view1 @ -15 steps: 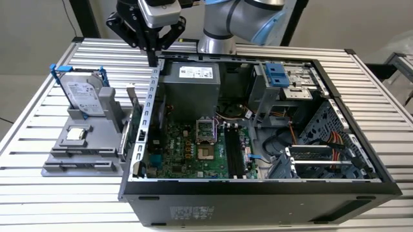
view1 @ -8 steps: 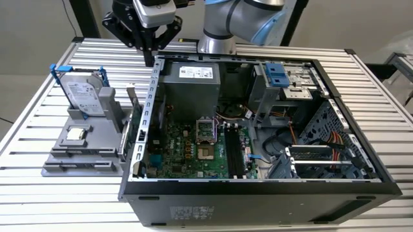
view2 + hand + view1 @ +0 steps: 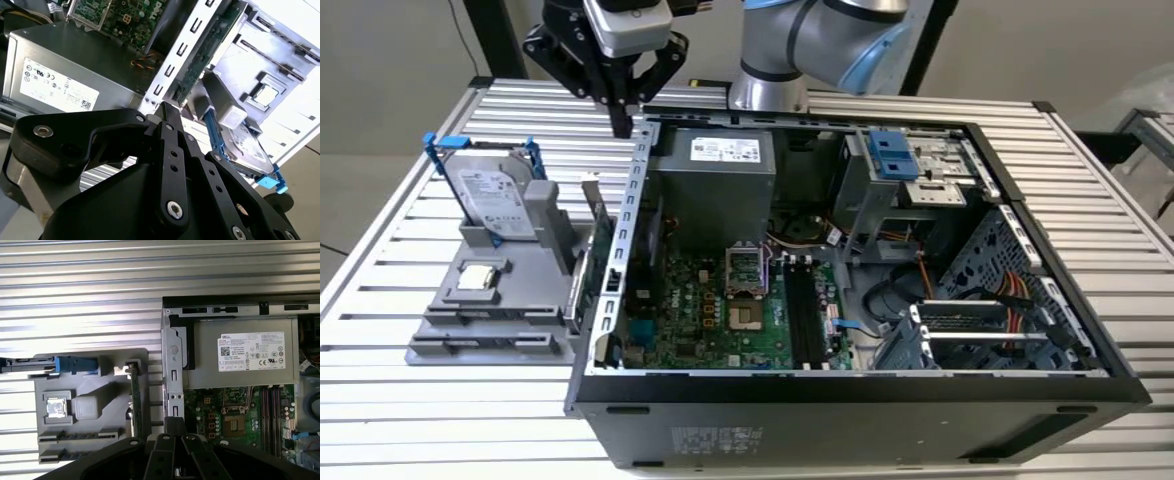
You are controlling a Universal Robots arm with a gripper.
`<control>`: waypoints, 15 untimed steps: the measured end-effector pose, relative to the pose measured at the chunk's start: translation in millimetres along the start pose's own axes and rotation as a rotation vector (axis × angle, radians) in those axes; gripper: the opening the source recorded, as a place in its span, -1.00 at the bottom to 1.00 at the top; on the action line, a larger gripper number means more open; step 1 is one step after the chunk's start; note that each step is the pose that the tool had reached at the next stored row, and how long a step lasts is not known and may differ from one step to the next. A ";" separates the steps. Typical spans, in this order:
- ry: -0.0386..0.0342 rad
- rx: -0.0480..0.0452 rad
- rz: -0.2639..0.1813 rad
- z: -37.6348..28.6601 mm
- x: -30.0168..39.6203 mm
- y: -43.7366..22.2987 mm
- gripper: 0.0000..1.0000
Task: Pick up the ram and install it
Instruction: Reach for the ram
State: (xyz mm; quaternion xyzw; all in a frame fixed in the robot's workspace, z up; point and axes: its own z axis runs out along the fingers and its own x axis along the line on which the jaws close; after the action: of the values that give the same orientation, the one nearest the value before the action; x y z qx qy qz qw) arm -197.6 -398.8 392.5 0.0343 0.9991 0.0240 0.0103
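Observation:
The ram [image 3: 596,216] is the two thin dark sticks in the long slots at the front of the grey holder [image 3: 491,322]. It also shows in both wrist views as the ram [image 3: 134,401] [image 3: 199,62]. My gripper [image 3: 622,124] hangs above the table behind the holder, near the case's back corner, well above the ram. Its black fingers [image 3: 165,120] are shut together and hold nothing. The black memory slots [image 3: 803,312] lie on the motherboard inside the open case, and as the memory slots [image 3: 270,410] in the first wrist view.
The holder also carries a silver hard drive [image 3: 494,196] in a blue frame and a small square processor chip [image 3: 478,279]. The case's metal wall [image 3: 624,230] stands between the holder and the motherboard. A grey power supply [image 3: 714,190] fills the case's back.

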 end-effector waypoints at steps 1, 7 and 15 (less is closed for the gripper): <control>0.0000 0.0000 0.000 0.0 0.8 -0.1 -1.00; 0.0000 -0.0001 0.000 -0.1 6.2 -0.4 -1.00; 0.0000 -0.0001 -0.001 -0.3 14.1 -1.0 -1.00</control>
State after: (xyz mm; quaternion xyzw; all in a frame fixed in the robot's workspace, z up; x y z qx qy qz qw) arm -211.7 -398.8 392.5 0.0336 0.9991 0.0241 0.0103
